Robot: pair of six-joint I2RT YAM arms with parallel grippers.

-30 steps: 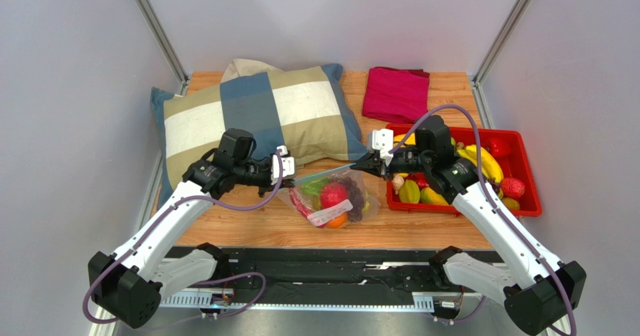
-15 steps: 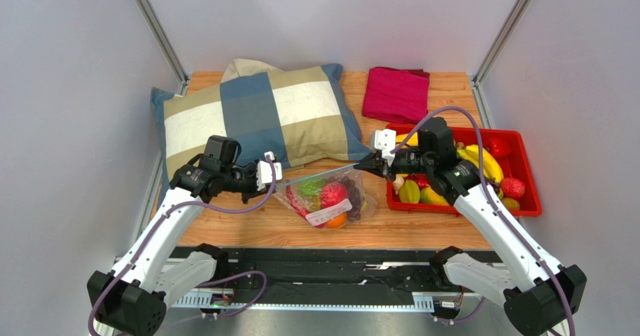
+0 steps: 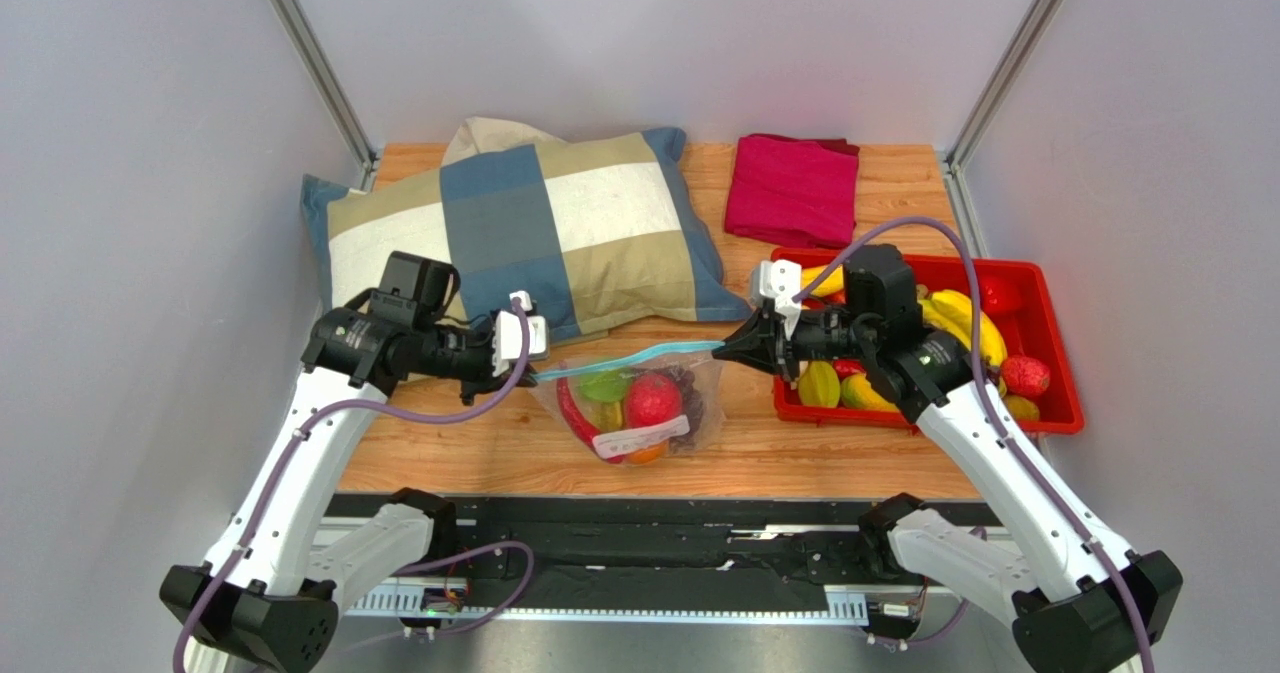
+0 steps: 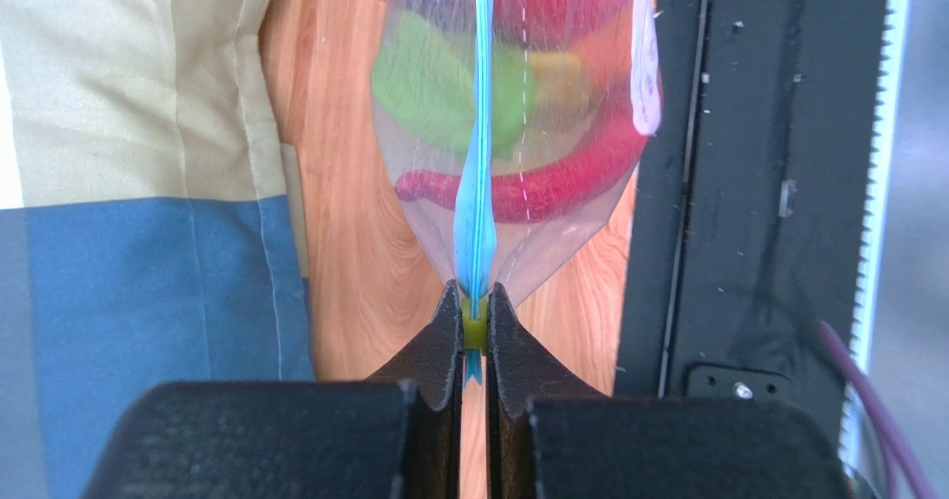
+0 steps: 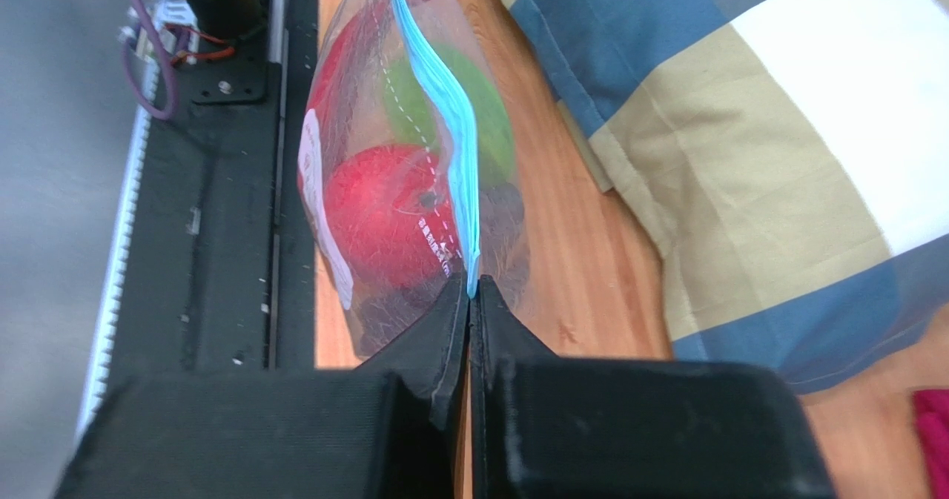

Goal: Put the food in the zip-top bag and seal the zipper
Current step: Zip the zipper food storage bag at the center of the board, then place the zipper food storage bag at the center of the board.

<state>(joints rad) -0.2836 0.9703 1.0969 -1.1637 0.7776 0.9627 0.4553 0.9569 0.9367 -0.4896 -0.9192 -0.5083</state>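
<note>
The clear zip-top bag hangs between my two grippers just above the table. Its teal-blue zipper runs in a slack, slightly wavy curve along the top. Inside it I see a red apple, a green mango, dark grapes and an orange piece. My left gripper is shut on the zipper's left end, with a small yellow-green piece between the jaws. My right gripper is shut on the zipper's right end. The apple and white label show in the right wrist view.
A red tray at the right holds bananas, mangoes and other toy food. A checked pillow lies at the back left and a red cloth at the back. The black base rail runs along the near edge.
My left gripper has slid left along the zipper, away from the right gripper. The bag now hangs between them, its mouth somewhat slack and curved.
</note>
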